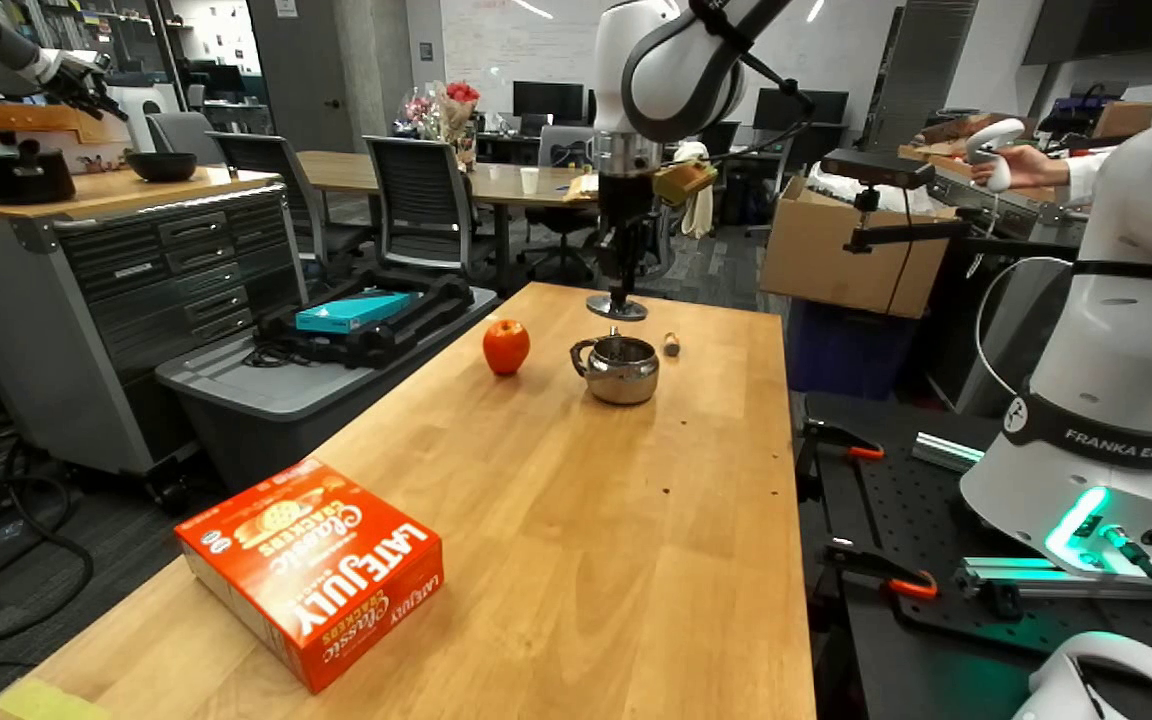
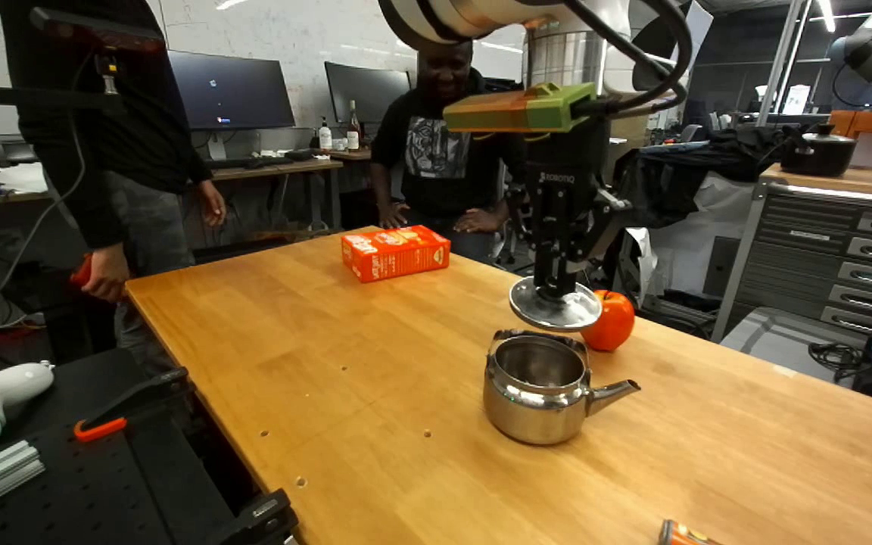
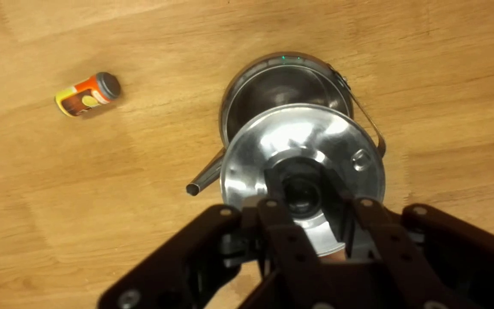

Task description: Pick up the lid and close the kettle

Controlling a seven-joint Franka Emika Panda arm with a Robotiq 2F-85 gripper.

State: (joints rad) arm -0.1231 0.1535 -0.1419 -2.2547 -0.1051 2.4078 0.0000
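Observation:
My gripper [image 2: 555, 281] is shut on the black knob of the silver lid [image 2: 534, 306] and holds the lid roughly level in the air. The gripper also shows in an exterior view [image 1: 620, 280] above the lid [image 1: 617, 308]. The silver kettle [image 2: 530, 412] stands upright and open on the table, with a gap between its rim and the lid above. In the wrist view the fingers [image 3: 302, 186] stand on both sides of the knob. There the lid [image 3: 298, 133] covers the lower part of the kettle [image 3: 281, 86]; the kettle's spout points lower left and its handle lies at the right.
A red fruit [image 2: 608, 322] stands on the table [image 2: 330, 409] close to the kettle and lid. A small orange bottle [image 3: 86, 96] lies on the spout side. A red cracker box [image 1: 311, 570] lies farther along the table. People stand beyond the table in an exterior view.

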